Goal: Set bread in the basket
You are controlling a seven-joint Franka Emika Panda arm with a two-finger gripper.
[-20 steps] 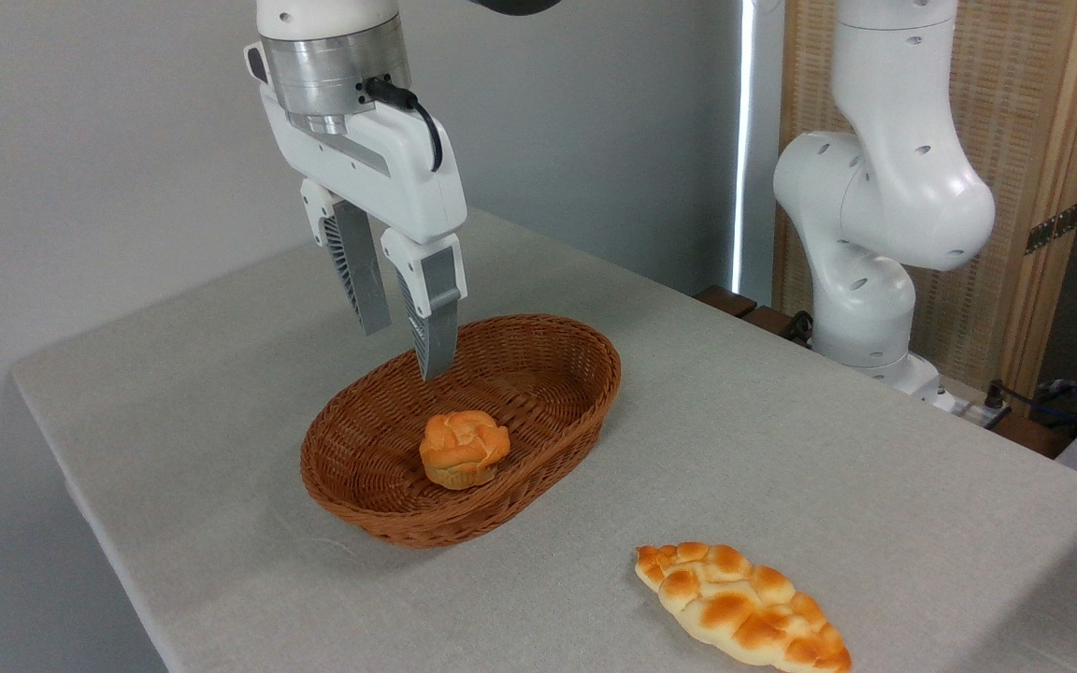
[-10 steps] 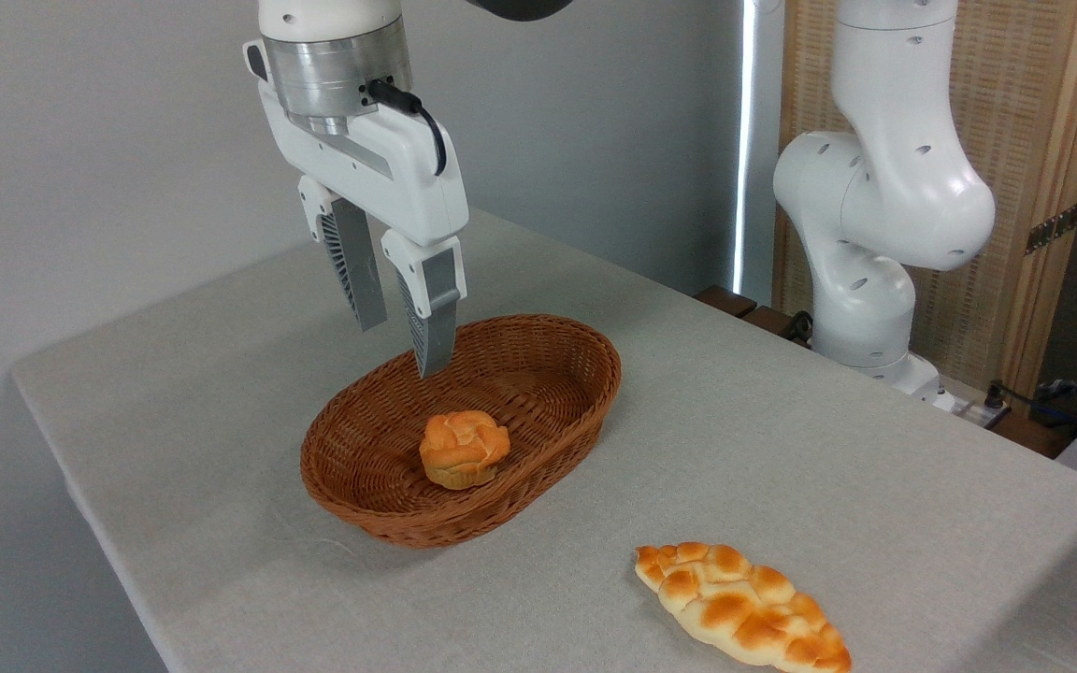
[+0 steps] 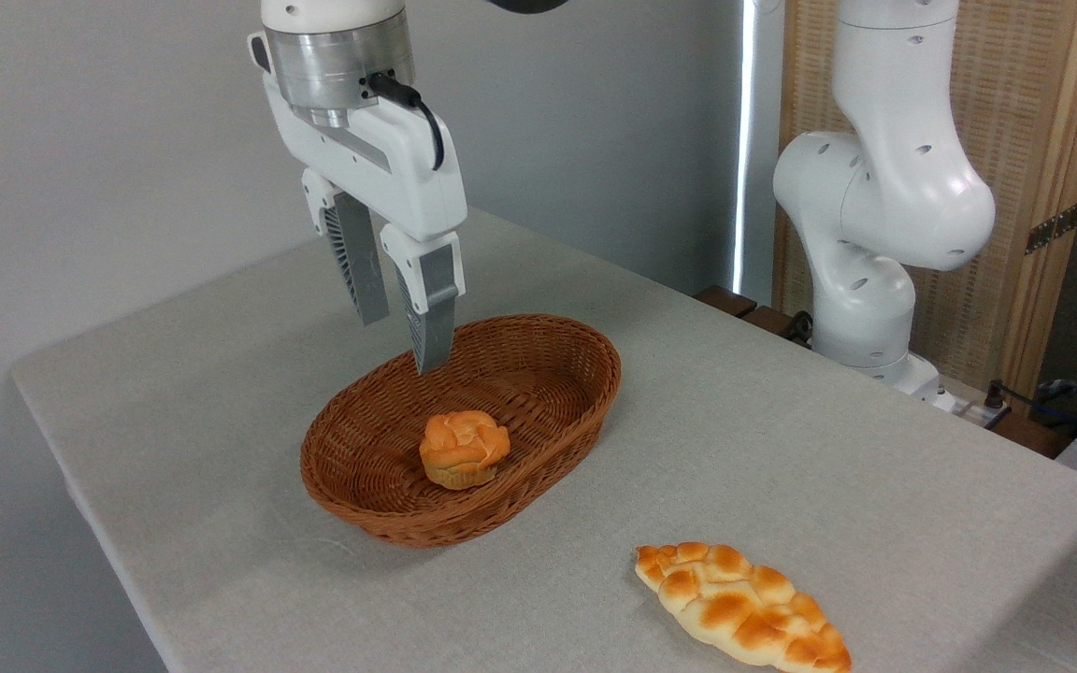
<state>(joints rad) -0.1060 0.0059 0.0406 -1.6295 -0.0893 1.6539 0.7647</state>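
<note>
Camera shows your hand [image 3: 401, 334] empty, fingers apart, unmoved above the basket [image 3: 585, 369]; bread [image 3: 742, 607] still untouched lower right.

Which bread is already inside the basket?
The small round bun is: it sits in the basket. The long braided loaf lies outside on the table, at the front right.

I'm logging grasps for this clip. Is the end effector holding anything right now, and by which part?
Nothing is held. The end effector hangs empty above the basket; the bread lies untouched on the table.
</note>
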